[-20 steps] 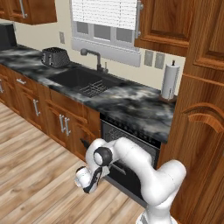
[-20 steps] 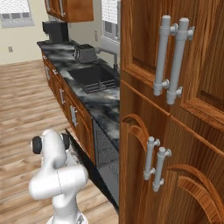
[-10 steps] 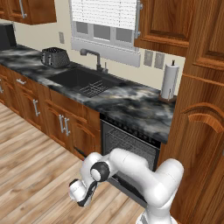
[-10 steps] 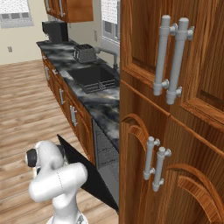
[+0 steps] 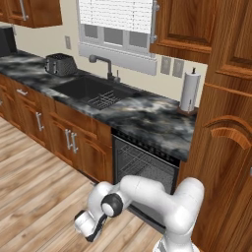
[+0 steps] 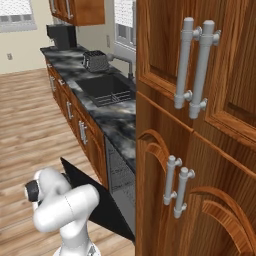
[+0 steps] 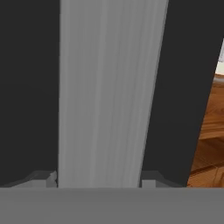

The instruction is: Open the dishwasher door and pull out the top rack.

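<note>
A dishwasher (image 5: 145,170) under the dark marbled tabletop (image 5: 147,120) stands open, its wire rack (image 5: 142,165) showing inside the cavity with nothing visible on it. The dishwasher door (image 6: 97,200), a flat black panel, slants out and down into the room, roughly halfway between shut and flat, its upper edge near the arm's elbow. In the hand view the door's silver-grey handle (image 7: 107,92) runs between the two tips of the tool (image 7: 98,181), which sit close against either side of the bar, pinching it. In the left base view the tool (image 5: 93,231) hangs low over the wooden floor (image 5: 39,187), out in front of the cabinets. To the left along the tabletop, the sink (image 5: 96,91) holds a small wire grid, with a tap (image 5: 103,64) behind it and a toaster (image 5: 60,64) beside it. A paper-towel roll (image 5: 189,91) stands at the right end, against the tall wooden cupboard (image 5: 226,147). The floor to the left of the door lies open.
</note>
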### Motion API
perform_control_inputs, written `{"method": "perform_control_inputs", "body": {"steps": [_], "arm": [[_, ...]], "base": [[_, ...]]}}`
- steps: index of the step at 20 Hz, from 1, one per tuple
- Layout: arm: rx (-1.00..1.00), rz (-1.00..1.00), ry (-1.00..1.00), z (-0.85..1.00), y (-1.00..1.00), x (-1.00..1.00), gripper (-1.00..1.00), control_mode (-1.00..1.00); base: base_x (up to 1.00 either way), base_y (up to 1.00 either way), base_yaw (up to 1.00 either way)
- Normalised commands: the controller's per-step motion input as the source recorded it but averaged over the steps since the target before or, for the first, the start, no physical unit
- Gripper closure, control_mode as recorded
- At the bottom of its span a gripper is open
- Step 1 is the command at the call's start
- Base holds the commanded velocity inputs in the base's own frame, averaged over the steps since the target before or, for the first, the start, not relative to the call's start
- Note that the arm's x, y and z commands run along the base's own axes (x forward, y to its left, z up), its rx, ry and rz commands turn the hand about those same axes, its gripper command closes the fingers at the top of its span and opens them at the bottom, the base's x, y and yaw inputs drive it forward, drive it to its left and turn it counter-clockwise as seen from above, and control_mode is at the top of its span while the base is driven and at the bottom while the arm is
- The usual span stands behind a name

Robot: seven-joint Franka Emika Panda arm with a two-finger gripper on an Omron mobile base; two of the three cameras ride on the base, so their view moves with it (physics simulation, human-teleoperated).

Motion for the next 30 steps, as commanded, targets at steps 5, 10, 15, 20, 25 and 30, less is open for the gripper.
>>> {"method": "perform_control_inputs", "body": {"steps": [5,10,15,20,25,30], "arm": [[-0.02,0.00,0.00,-0.42,0.66,-0.41,1.00,-1.00],[-0.01,0.00,0.00,-0.27,0.58,-0.37,-1.00,-1.00],[0.02,0.00,0.00,-0.01,0.45,-0.63,-1.00,-1.00],[0.18,0.00,0.00,0.00,0.37,-0.73,-1.00,-1.00],[0.25,0.06,0.00,0.14,0.44,-0.80,-1.00,-1.00],[0.27,0.09,0.00,0.55,0.31,-0.72,-1.00,-1.00]], "base": [[0.00,0.00,0.00],[0.00,0.00,0.00],[0.00,0.00,0.00],[0.00,0.00,0.00],[0.00,0.00,0.00],[0.00,0.00,0.00]]}}
